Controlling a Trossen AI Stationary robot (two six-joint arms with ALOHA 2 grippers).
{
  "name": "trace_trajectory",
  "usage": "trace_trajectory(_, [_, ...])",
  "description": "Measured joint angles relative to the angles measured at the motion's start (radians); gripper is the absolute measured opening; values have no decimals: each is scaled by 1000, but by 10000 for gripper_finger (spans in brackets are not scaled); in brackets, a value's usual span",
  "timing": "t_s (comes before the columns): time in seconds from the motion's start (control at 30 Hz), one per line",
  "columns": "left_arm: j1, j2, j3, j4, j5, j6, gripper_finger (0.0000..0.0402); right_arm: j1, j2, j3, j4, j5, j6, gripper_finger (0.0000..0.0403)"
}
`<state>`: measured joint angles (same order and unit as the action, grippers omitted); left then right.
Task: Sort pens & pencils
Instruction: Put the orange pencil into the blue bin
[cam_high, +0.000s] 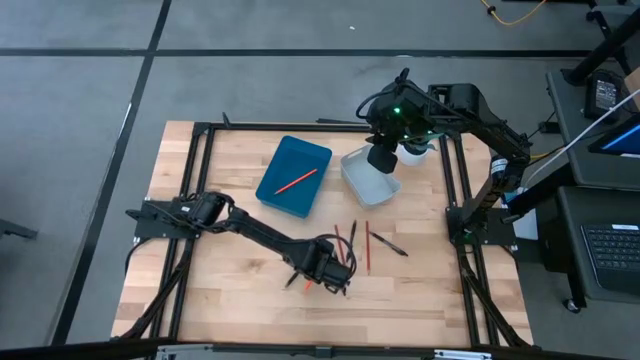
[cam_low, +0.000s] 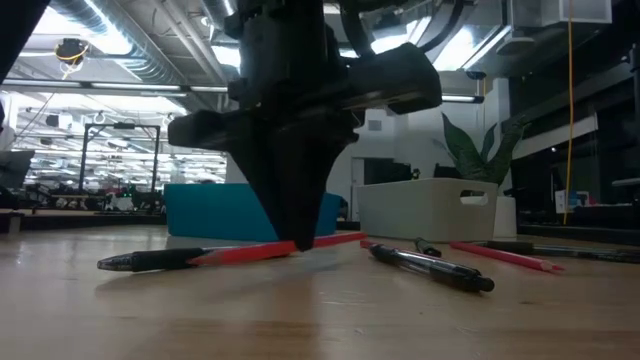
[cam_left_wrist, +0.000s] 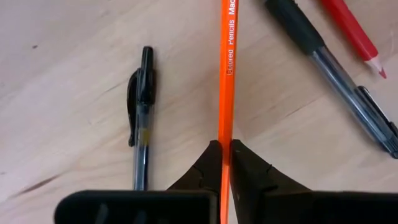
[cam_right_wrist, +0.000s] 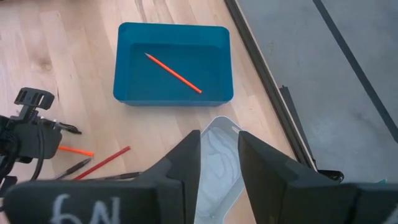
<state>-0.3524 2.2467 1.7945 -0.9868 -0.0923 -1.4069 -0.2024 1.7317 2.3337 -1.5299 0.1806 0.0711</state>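
- my left end effector (cam_left_wrist: 224, 163) is down on the tabletop (cam_high: 230, 290), clamped on an orange pencil (cam_left_wrist: 226, 81).
- a black pen (cam_left_wrist: 140, 115) lies at its 9 o'clock.
- my right end effector (cam_right_wrist: 219, 163) hangs open over the white bin (cam_high: 368, 178).
- one pencil (cam_high: 297, 181) lies in the blue bin (cam_high: 285, 195).

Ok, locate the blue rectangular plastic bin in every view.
High view: blue rectangular plastic bin mid-table, left of the white plastic bin.
Low view: bin left of middle, at the back.
Left wrist view: not in it.
Right wrist view: bin beyond the white one, orange pencil inside.
Shared landmark: the white bin beside it.
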Motion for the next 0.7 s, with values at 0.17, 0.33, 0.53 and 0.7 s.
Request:
trace_trajectory(0.17, [-4,-1,1,0,1,-11,14,0,0,0,0,0,1,110])
trace_trajectory(0.33, [-4,-2,2,0,5,-15,14,0,0,0,0,0,2,110])
trace_trajectory(0.53, [-4,-4,52,-105,10,-3,15,0,0,0,0,0,2,110])
trace_trajectory(0.7, [-4,-5,169,-321,-51,14,15,0,0,0,0,0,2,110])
